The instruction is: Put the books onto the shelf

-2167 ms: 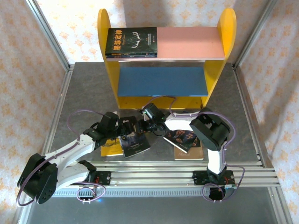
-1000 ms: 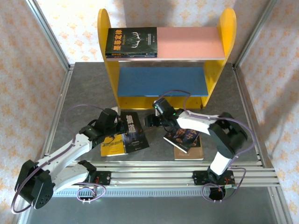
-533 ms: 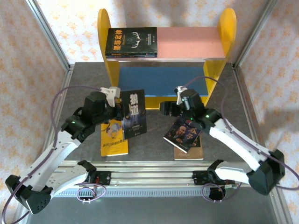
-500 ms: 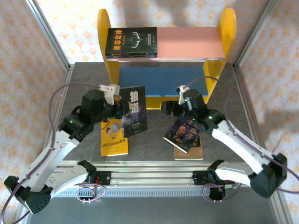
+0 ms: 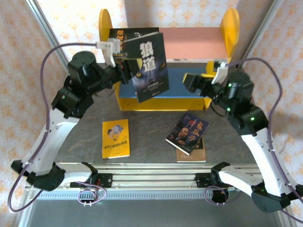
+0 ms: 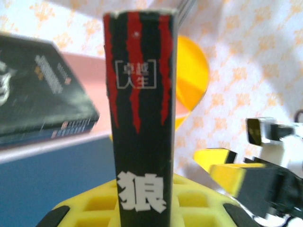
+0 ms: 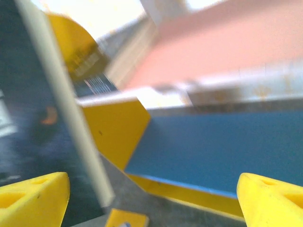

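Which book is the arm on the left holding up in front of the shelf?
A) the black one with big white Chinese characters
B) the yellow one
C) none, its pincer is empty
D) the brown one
A: the left pincer is shut on the black paperback with white Chinese characters, held up before the yellow-sided shelf, while the yellow paperback lies flat on the grey table.
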`<state>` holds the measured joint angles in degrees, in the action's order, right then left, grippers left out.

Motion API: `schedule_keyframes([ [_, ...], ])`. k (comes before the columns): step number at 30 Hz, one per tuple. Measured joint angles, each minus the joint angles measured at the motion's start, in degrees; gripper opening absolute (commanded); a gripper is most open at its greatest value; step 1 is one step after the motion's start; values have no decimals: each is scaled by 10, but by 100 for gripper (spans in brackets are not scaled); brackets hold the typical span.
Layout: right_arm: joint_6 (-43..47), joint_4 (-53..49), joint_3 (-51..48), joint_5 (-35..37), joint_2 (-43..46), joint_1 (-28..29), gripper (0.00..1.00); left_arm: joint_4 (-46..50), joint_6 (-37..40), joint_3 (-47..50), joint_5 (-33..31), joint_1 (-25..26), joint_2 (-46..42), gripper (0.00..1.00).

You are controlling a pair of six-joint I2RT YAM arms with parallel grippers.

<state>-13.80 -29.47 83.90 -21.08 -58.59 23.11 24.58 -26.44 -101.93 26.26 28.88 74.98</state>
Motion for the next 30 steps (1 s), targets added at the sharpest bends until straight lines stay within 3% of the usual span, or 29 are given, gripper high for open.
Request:
schedule_keyframes([
  [9, -4, -35, 226, -67, -130, -37, 93, -108, -80, -114, -71, 0, 99, 0],
  [20, -105, 9, 267, -127, -241, -38, 98, -246, -111, -178, -159, 1, 188, 0],
  [30, -201, 115, 263, -160, -264, -38, 98, -301, -123, -182, -195, 14, 226, 0],
])
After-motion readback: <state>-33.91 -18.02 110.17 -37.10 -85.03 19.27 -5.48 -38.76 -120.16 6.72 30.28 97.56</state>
